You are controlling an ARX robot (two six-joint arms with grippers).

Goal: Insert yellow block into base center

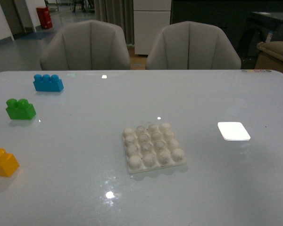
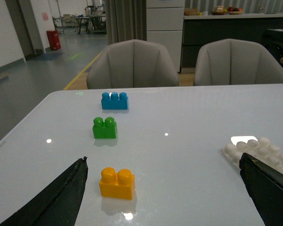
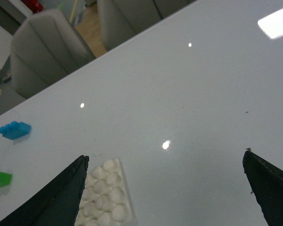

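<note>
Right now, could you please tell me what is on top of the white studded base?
Nothing: the studs of the base are all bare. The yellow block stands apart on the table, far to its left. The base's underside, against the table, is hidden.

Front view faces the chairs [image 1: 87,44] across the table [image 1: 203,188] — both wrist views, closer in, share the base [image 1: 153,146].

Left pincer [image 2: 163,159], right pincer [image 3: 166,154], both agape

Dim, slightly soft views; small overhead-light glints on glossy table [image 1: 85,141]
</note>
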